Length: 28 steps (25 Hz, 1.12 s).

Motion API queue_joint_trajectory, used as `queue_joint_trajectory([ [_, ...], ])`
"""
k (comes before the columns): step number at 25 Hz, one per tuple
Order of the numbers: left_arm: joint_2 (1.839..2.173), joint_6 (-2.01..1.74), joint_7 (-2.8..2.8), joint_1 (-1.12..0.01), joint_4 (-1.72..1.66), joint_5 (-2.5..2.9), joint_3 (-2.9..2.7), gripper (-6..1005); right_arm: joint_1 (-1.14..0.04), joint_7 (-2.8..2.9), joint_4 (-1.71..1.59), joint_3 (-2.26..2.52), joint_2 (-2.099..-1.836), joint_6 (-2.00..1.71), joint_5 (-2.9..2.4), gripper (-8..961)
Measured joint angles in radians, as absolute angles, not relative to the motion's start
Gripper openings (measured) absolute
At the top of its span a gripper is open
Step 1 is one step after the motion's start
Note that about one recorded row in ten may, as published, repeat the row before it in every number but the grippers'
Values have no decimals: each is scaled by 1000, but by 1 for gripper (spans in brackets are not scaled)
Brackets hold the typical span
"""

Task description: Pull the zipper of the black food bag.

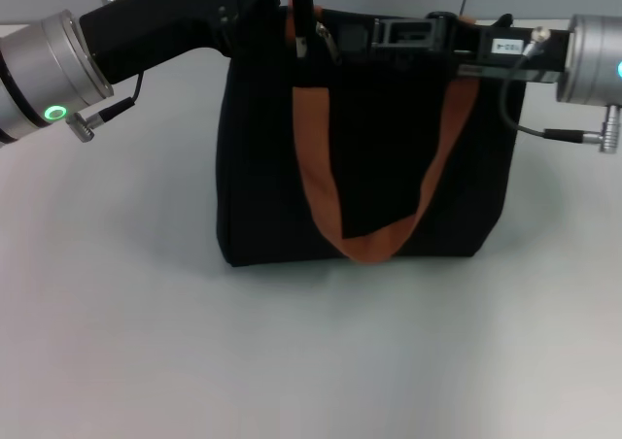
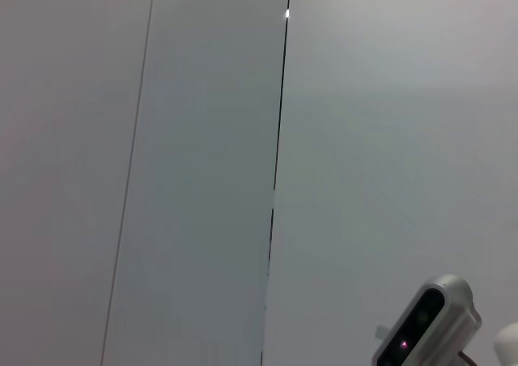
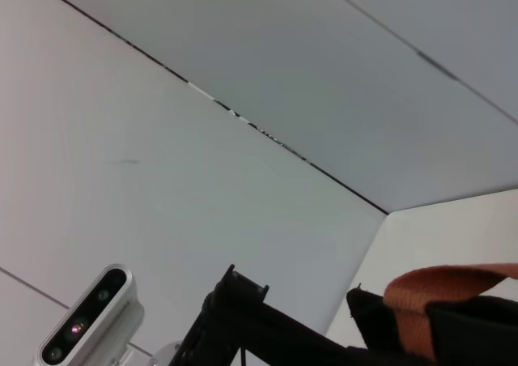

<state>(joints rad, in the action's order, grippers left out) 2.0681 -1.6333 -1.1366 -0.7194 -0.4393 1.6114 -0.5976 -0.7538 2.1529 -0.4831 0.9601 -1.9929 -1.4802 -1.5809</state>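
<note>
The black food bag (image 1: 364, 138) stands upright at the middle of the table, one orange-brown strap (image 1: 330, 206) hanging down its front. A small silver piece (image 1: 324, 39) that looks like the zipper pull lies on the top edge near the left corner. My left gripper (image 1: 299, 16) comes in from the upper left and sits at that corner, right beside the silver piece and the strap's top end. My right gripper (image 1: 394, 33) reaches in from the right along the bag's top edge. The right wrist view catches a strap (image 3: 445, 289) and the bag's edge (image 3: 469, 334).
The bag rests on a light grey table (image 1: 292, 361) with a pale wall behind. The left wrist view shows only wall panels and a small camera unit (image 2: 425, 321); the same kind of unit (image 3: 81, 321) appears in the right wrist view.
</note>
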Motion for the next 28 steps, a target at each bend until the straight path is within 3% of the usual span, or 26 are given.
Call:
queue_joint_trajectory([
  [3,2068,-1636,-1141,-719,-443,1609,-596,19,-771,2152,-482,962,-2008,-1467,-1581,412],
  [15,2066,-1637,-1151,-710,-444,1578,-589,19,-769,2151,-485,963,-2025,-1466,-1582,391],
  [21,2066,-1637,-1154,-703,-445,1575,-590,19,-753,2129,-487,956,-2026,-1503,-1567,224],
  [23,2066,-1637,-1154,-700,-445,1575,-590,19,-746,2124,-488,952,-2026,-1512,-1556,23],
  [28,2067,-1639,-1154,-690,-445,1574,-589,19,-736,2123,-489,949,-2026,-1521,-1540,4],
])
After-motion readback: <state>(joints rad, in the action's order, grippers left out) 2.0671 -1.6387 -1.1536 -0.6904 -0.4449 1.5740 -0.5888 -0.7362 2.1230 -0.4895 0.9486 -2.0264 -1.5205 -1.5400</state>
